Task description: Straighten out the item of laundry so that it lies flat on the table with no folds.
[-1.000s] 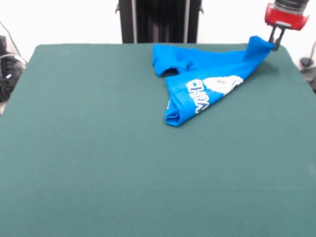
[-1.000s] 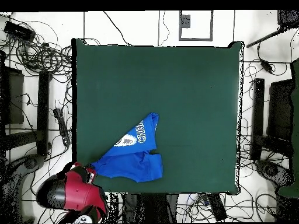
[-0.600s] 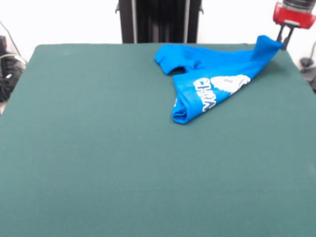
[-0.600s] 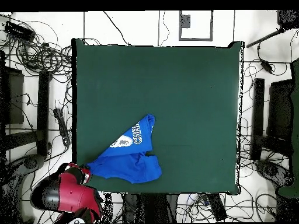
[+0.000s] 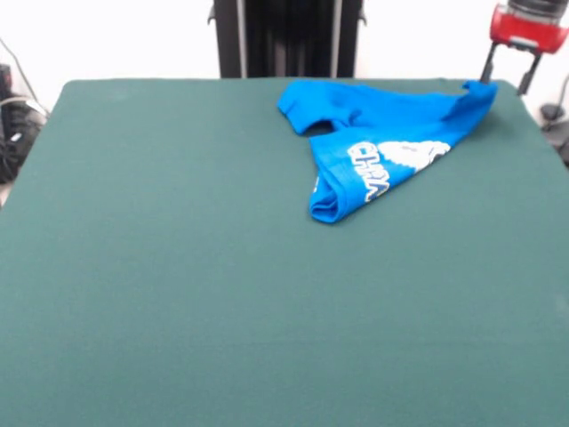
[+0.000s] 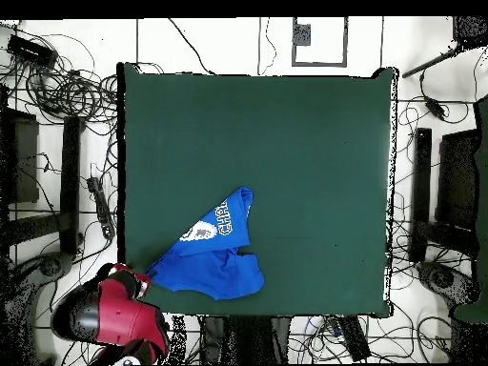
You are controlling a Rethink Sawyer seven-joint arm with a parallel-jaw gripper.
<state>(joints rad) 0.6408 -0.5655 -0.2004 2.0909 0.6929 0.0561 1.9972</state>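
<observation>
The item of laundry [image 5: 382, 142] is a bright blue T-shirt with white lettering. It lies bunched and folded near the far right corner of the green table [image 5: 178, 267]. One end stretches out to the table's right edge. My gripper [image 5: 507, 76] hangs open just above and beyond that end, with nothing between its fingers. In the overhead view the shirt [image 6: 212, 257] sits near the table's lower left corner [image 6: 133, 286], and the gripper [image 6: 139, 282] is at that corner beside the cloth's tip.
Cables and equipment [image 6: 57, 86] surround the table on the floor. A black column [image 5: 286, 37] rises behind the far edge. Most of the green cloth [image 6: 305, 152] away from the shirt is bare.
The gripper dragged the shirt's end toward the right corner, then opened. The raised corner sank a little but still stands up off the table, against one of the gripper's fingers.
</observation>
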